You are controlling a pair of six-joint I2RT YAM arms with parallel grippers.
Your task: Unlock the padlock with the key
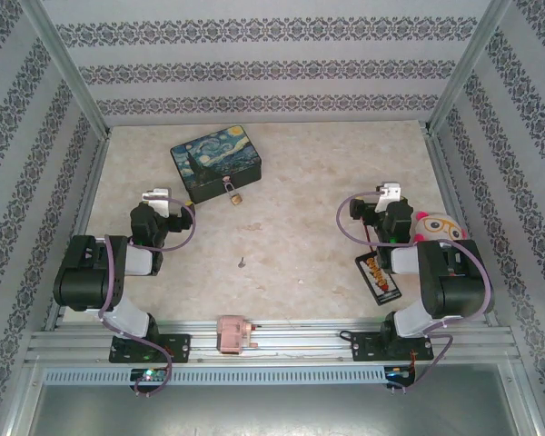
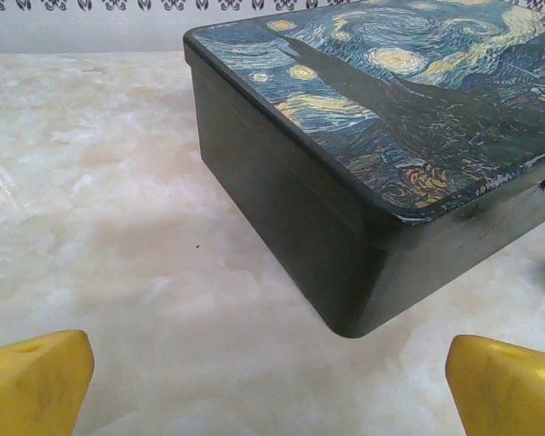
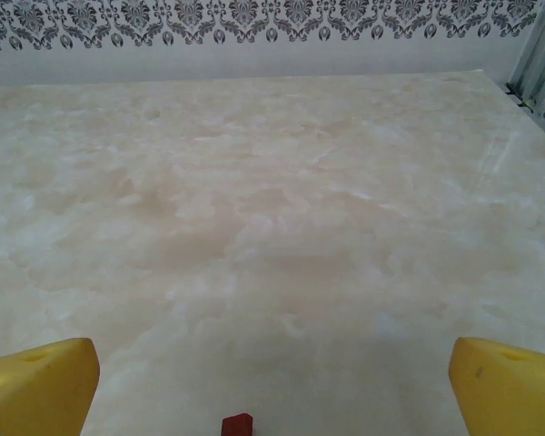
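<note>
Beige marbled table [image 1: 300, 213] carries the padlock [image 1: 235, 194] between damask-papered walls [image 1: 254, 73].

On the pale marble-look tabletop:
- One dark blue rectangular box with a starry-night painted lid [image 1: 216, 162].
- One small brass-gold padlock with a silver shackle [image 1: 233, 193].
- One tiny dark grey metal key [image 1: 242, 263].
- One round white and pink plush toy [image 1: 434, 227].
- One black rectangular card with an orange picture [image 1: 378, 277].

On the near metal rail: one small pink blocky device [image 1: 234, 333].

Two black robot arms: a left arm [image 1: 91, 277] and a right arm [image 1: 450, 286].
</note>
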